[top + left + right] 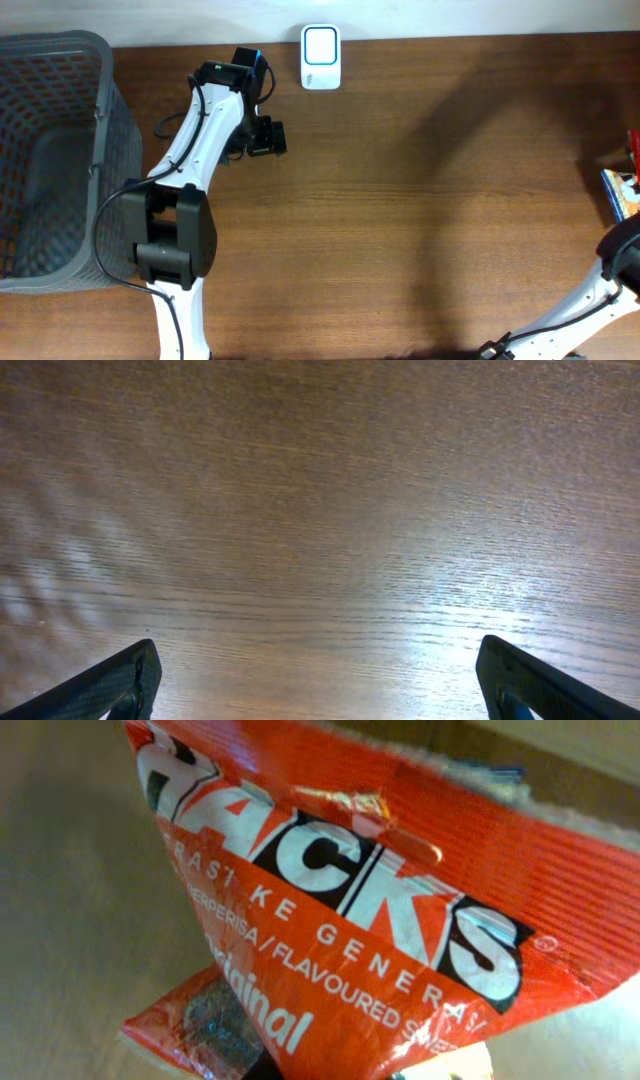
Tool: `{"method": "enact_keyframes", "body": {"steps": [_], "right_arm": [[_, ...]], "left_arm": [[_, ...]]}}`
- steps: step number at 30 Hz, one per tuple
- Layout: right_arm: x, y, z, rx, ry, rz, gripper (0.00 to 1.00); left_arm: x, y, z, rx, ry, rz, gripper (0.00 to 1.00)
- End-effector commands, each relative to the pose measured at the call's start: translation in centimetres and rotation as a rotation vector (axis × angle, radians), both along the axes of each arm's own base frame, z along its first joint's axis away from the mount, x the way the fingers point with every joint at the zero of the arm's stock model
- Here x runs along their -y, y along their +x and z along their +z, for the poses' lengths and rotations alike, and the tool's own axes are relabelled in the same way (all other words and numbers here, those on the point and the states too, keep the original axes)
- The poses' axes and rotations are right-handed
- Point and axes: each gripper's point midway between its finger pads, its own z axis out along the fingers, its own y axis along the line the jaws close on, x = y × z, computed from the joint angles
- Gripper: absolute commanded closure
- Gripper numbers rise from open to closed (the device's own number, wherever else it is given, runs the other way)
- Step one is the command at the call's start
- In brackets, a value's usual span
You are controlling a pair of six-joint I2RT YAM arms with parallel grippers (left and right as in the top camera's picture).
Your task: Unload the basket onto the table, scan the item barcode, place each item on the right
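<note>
Orange-red snack packet (340, 920) fills most of the frame, tilted, with bold white-and-black lettering; smaller words "Original" and "Flavoured" sit lower down. Small crumpled dent near its upper edge. Blurred brown surface (70, 900) behind, at left.

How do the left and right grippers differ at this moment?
The left gripper is open; the right gripper is shut. The left holds nothing over bare table; the right pinches an orange snack packet. The left hangs near the white scanner; the right is at the table's right edge.
</note>
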Motion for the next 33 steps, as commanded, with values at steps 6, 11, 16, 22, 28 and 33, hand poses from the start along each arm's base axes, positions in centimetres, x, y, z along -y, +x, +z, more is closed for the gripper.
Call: {"method": "enact_keyframes", "body": {"steps": [6, 11, 16, 22, 28, 33], "right_arm": [[-1.0, 3.3, -2.1, 0.075, 0.027, 0.067, 0.92], [-1.4, 2.2, -3.7, 0.017, 0.063, 0.056, 0.36], [-3.1, 1.0, -0.5, 0.021, 0.087, 0.063, 0.28], [-12.2, -2.4, 11.7, 0.188, 0.217, 0.181, 0.14], [-22.2, -5.3, 15.0, 0.063, 0.244, 0.498, 0.01], [-29.9, -6.7, 17.6, 0.067, 0.216, 0.703, 0.01]], "left_arm": [[-0.2, 0.2, 0.3, 0.009, 0.002, 0.005, 0.01], [-0.2, 0.2, 0.3, 0.01, 0.002, 0.005, 0.01], [-0.2, 0.2, 0.3, 0.009, 0.002, 0.005, 0.01], [-0.2, 0.2, 0.3, 0.009, 0.002, 0.005, 0.01], [-0.2, 0.2, 0.3, 0.009, 0.002, 0.005, 0.01], [-0.2, 0.2, 0.3, 0.009, 0.002, 0.005, 0.01]]}}
